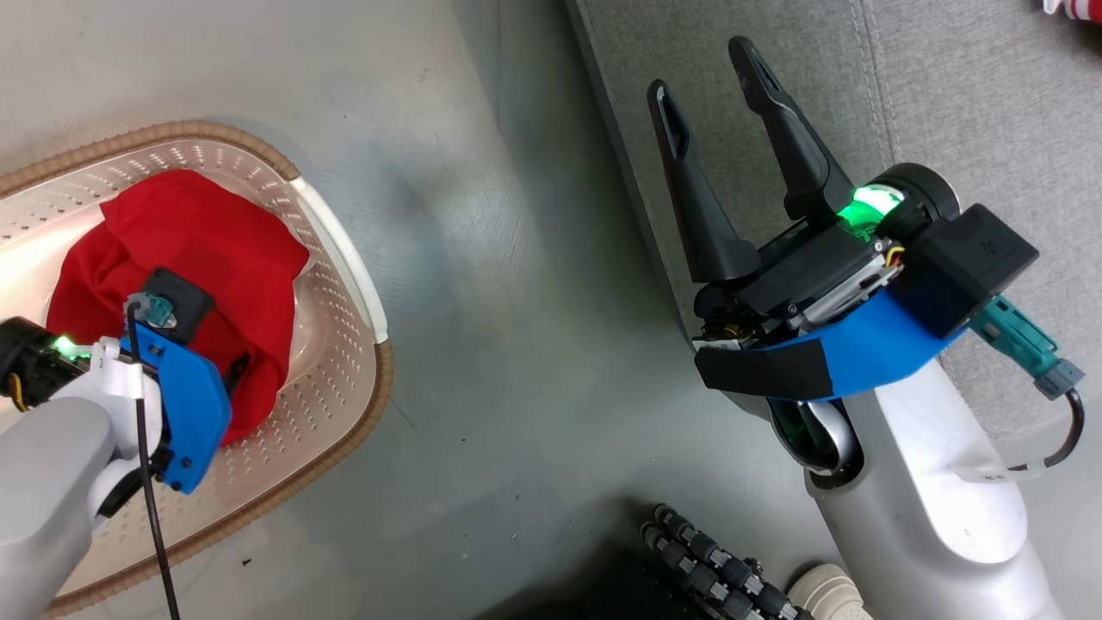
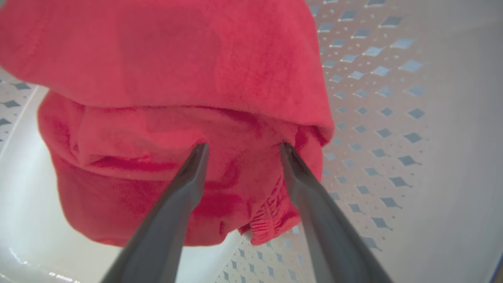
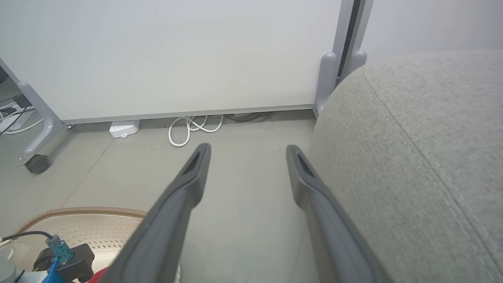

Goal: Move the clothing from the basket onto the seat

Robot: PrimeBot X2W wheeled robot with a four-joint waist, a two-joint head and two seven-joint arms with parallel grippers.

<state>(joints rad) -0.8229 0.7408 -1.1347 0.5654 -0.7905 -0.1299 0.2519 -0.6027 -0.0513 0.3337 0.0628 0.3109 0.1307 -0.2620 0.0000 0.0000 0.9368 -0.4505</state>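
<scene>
A red garment (image 1: 198,250) lies bunched in the cream basket (image 1: 366,405) at the left of the head view. My left gripper (image 1: 234,368) reaches down into the basket, its wrist covering most of its fingers. In the left wrist view this gripper (image 2: 243,149) is open, both fingertips (image 2: 198,153) hovering over the garment's (image 2: 157,78) red folds, above the perforated basket wall (image 2: 393,118). My right gripper (image 1: 702,69) is open and holds nothing, at the front edge of the grey seat (image 1: 964,103). A bit of a second red-and-white garment (image 1: 1072,7) shows on the seat, top right.
Bare grey floor (image 1: 516,301) separates the basket from the seat. Black corrugated hoses (image 1: 715,568) of my base sit at the bottom. The right wrist view shows a white partition (image 3: 177,55) on castors (image 3: 37,163), with white cables (image 3: 192,127) and a power strip (image 3: 123,129) at its foot.
</scene>
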